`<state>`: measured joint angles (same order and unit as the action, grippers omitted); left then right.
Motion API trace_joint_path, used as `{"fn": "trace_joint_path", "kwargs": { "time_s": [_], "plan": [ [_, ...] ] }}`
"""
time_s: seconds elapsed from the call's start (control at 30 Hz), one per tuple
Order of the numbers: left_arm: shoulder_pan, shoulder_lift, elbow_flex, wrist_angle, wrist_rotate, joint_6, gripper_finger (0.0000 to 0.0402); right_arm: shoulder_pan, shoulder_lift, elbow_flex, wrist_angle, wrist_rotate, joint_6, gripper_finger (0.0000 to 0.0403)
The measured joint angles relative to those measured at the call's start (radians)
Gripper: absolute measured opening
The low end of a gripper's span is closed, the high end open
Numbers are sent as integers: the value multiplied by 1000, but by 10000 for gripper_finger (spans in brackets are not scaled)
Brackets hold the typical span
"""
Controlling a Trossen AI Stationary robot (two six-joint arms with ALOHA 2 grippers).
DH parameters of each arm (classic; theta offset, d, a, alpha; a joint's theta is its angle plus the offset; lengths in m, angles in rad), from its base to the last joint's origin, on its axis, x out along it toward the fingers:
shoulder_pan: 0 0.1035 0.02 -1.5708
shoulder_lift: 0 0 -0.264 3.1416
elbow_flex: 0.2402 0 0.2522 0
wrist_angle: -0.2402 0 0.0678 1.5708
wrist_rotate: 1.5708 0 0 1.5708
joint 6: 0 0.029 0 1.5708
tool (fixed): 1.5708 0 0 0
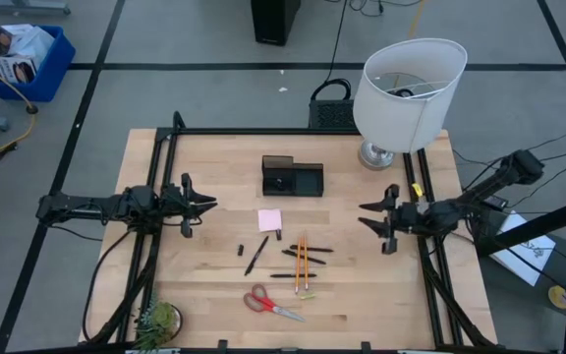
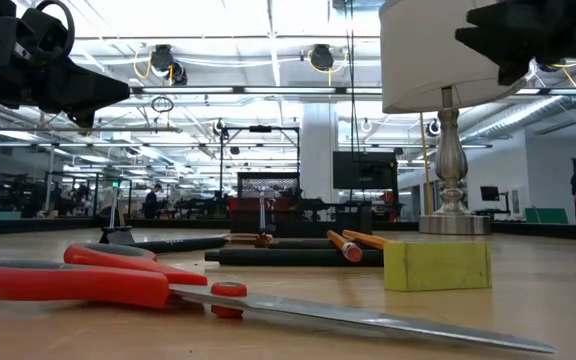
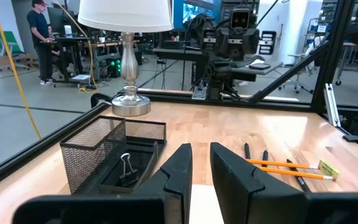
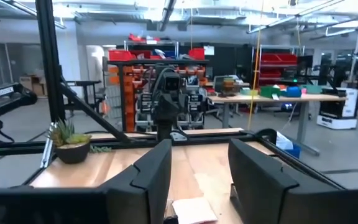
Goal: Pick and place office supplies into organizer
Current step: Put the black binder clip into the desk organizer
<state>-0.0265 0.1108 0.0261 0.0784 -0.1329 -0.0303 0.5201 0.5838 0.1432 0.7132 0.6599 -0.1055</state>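
both arms are matte black, chunky jointed segments, with blocky wedge-shaped fingers (image 3: 229, 180) and thin black cables trailing off

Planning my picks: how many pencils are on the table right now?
2. Both pencils lie side by side, near the table's middle, right of the pink sticky-note pad: one pencil and the other pencil just to its right. None appears hidden.

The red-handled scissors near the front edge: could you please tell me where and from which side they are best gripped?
Grip the scissors probably at the pivot, just past the red handles, coming straight down from above. They lie flat and closed, with bare table on both sides, so a hand spanning the narrow neck should fit. The left hand looks slightly nearer.
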Motion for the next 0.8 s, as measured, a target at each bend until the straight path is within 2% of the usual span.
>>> {"fn": "trace_joint_path", "kwargs": {
  "time_s": [0.2,0.43,0.53,0.63,0.8],
  "plan": [
    [0,0,0,2,0,-4,63,-1,-62,-46,5,-2,-35,149],
    [0,3,1,66,2,-57,63,-1,-64,-107,9,-6,-11,151],
    [-2,9,2,81,35,-100,63,-1,-62,-122,9,-6,-11,149],
    [-8,19,2,84,53,-173,63,-1,-62,-125,9,-6,-11,149],
    [-46,53,2,95,126,-431,63,-1,-62,-126,9,-6,-11,152]
  ]
}}
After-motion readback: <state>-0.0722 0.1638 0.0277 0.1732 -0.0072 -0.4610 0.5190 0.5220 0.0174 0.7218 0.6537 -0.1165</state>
